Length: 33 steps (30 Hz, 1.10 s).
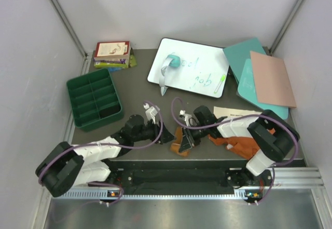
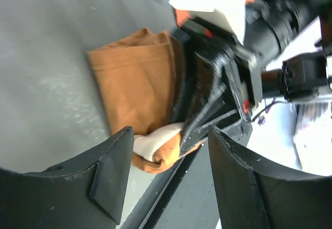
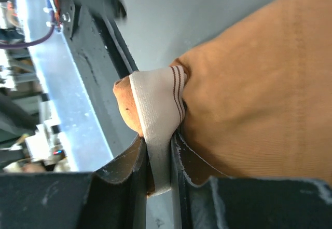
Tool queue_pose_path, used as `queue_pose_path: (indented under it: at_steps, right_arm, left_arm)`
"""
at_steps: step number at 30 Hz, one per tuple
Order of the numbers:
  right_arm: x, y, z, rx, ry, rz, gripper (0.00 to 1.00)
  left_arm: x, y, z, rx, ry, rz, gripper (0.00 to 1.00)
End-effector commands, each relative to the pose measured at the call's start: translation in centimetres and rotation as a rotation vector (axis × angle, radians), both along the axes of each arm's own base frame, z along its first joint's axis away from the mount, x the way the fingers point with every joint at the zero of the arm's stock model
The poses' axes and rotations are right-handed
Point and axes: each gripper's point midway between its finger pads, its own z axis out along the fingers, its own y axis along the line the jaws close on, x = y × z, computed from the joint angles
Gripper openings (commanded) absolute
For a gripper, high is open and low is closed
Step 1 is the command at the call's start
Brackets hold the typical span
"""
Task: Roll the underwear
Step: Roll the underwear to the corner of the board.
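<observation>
right jaws: clamped on the cream waistband [image 3: 158,109] of the mustard-tan briefs [image 3: 249,83], band pinched between them | left jaws: spread, nothing in them, facing the same waistband end, just short of it | mustard-tan briefs: folded on the counter [image 1: 140,94], between the two arms' jaws | rust-orange briefs [image 1: 236,145]: behind right jaws, under that arm

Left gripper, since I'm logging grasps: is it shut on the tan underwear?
No, the left gripper stands wide open, and the tan underwear lies beyond its tips.
</observation>
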Motion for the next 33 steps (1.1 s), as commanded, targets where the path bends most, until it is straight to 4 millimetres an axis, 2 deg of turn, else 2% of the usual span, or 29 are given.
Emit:
queue_pose_path:
  at_steps: [1,7,13,18,26,29,30,32,33]
  right_arm:
    - [0.6,-0.2,0.1,0.015,0.098,-0.007,0.0]
    - [1.3,-0.5,-0.8,0.012,0.156,-0.018,0.0]
    - [1.8,-0.7,-1.7,0.01,0.195,-0.036,0.0]
    - [2.3,-1.0,-2.3,0.013,0.234,-0.057,0.0]
    - [3.3,-1.4,-2.6,0.04,0.266,-0.09,0.0]
    - [3.7,-1.3,-2.4,0.049,0.262,-0.09,0.02]
    - [3.9,-1.3,-2.3,0.053,0.258,-0.093,0.04]
    - [4.2,-1.5,-2.2,0.055,0.257,-0.107,0.06]
    - [4.4,-1.5,-1.9,0.062,0.252,-0.109,0.11]
  left_arm:
    - [-0.1,-1.6,1.0,-0.087,-0.082,-0.038,0.63]
    - [-1.1,-2.0,-0.8,-0.086,-0.053,-0.064,0.63]
    - [-2.0,-2.7,-1.5,-0.111,-0.026,-0.098,0.62]
    - [-3.0,-3.0,-2.4,-0.116,0.014,-0.123,0.57]
    - [-4.2,-2.4,-4.4,-0.077,0.074,-0.126,0.52]
    - [-3.9,-2.2,-5.3,-0.044,0.097,-0.104,0.43]
    - [-3.7,-2.2,-5.7,-0.025,0.11,-0.097,0.32]
    - [-3.5,-2.1,-7.1,0.036,0.15,-0.081,0.19]
    - [-3.4,-2.1,-7.5,0.053,0.16,-0.074,0.07]
